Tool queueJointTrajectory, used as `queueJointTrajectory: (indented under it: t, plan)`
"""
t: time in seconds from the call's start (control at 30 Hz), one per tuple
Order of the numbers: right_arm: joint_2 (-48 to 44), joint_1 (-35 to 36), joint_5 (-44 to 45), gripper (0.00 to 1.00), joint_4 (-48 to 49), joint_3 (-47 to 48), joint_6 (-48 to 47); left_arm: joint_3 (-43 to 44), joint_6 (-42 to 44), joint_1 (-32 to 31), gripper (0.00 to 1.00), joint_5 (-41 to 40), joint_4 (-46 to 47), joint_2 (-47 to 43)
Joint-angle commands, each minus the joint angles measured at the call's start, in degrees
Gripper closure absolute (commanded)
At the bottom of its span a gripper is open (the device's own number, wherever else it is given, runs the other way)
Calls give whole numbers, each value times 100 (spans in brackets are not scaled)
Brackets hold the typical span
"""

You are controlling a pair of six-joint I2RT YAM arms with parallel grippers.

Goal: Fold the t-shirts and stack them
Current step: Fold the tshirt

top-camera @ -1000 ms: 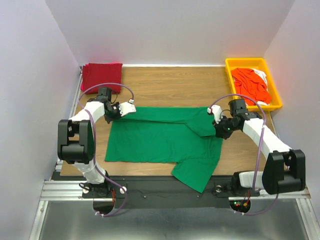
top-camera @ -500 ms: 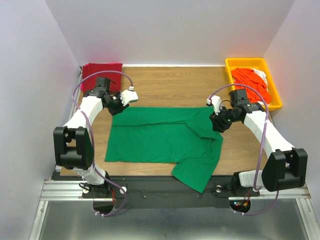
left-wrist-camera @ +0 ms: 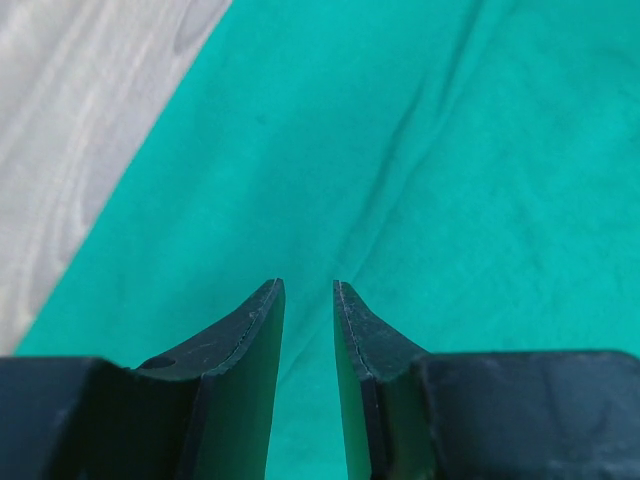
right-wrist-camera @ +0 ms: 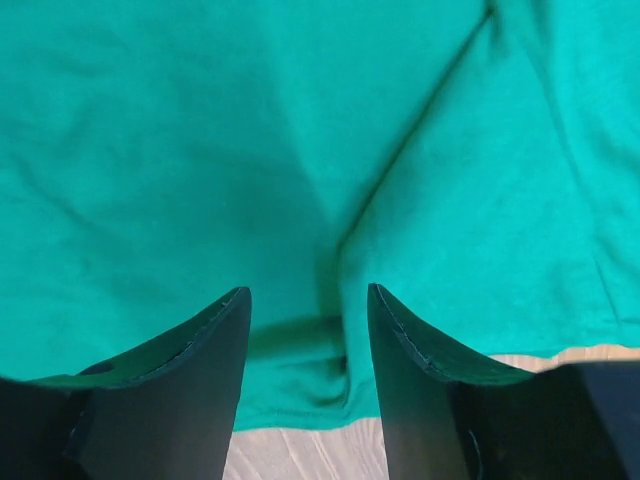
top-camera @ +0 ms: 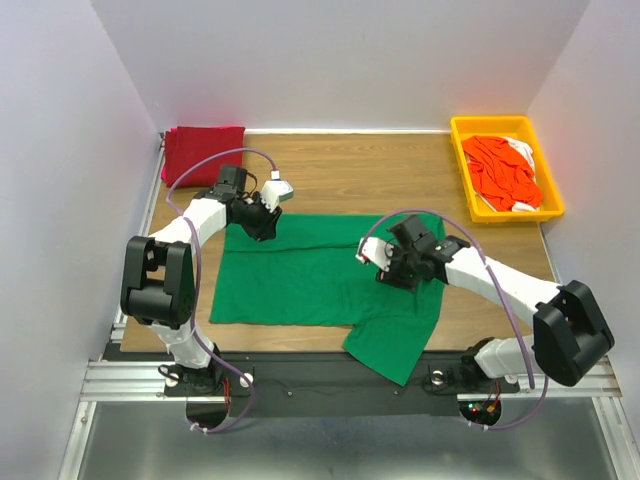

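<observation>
A bright green t-shirt (top-camera: 310,275) lies spread on the wooden table, one sleeve hanging over the near edge. My left gripper (top-camera: 262,218) hovers over its far left corner, jaws slightly open with nothing between them (left-wrist-camera: 308,290); green cloth (left-wrist-camera: 450,150) lies below. My right gripper (top-camera: 393,268) is over the shirt's right part, open and empty (right-wrist-camera: 308,295), above a fold and hem of the green cloth (right-wrist-camera: 200,150). A dark red t-shirt (top-camera: 203,150) lies folded at the back left. An orange-red t-shirt (top-camera: 505,172) and a white one (top-camera: 522,150) lie crumpled in the tray.
The yellow plastic tray (top-camera: 490,122) stands at the back right corner. Bare wooden table (top-camera: 340,170) runs between the red shirt and the tray. White walls close in on the left, the back and the right.
Both grippers have opened and let go of the green shirt's far edge. The left one moved right over the shirt's corner; the right one swung left over the shirt.
</observation>
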Motion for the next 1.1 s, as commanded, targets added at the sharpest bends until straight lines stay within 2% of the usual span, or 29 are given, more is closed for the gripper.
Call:
queueJointTrajectory:
  t: [0.0, 0.3, 0.53, 0.6, 0.8, 0.93, 1.0, 1.03, 1.07]
  plan:
    - [127, 365, 1221, 43, 1143, -311, -329, -38, -424, 6, 62, 111, 315, 14]
    - [338, 533, 2234, 42, 2270, -778, -1077, 24, -363, 15, 62, 14, 350, 260]
    - [672, 472, 2490, 55, 2745, -436, -867, 33, -310, 15, 62, -47, 385, 392]
    - [865, 254, 2429, 61, 2798, -243, -771, 68, -301, 15, 62, -82, 394, 418]
    - [1339, -388, 2052, 66, 2789, 355, -516, 77, -240, 15, 62, -91, 341, 471]
    - [1594, -767, 1726, 76, 2780, 663, -437, 94, -248, 15, 62, -153, 377, 576]
    - [1779, -960, 1568, 89, 2772, 804, -401, 121, -275, 32, 62, -179, 385, 655]
    - [1875, -1065, 1532, 99, 2763, 856, -384, 129, -284, 24, 62, -205, 385, 690]
    - [1937, -1118, 1506, 99, 2754, 953, -358, 147, -292, 32, 62, -232, 385, 734]
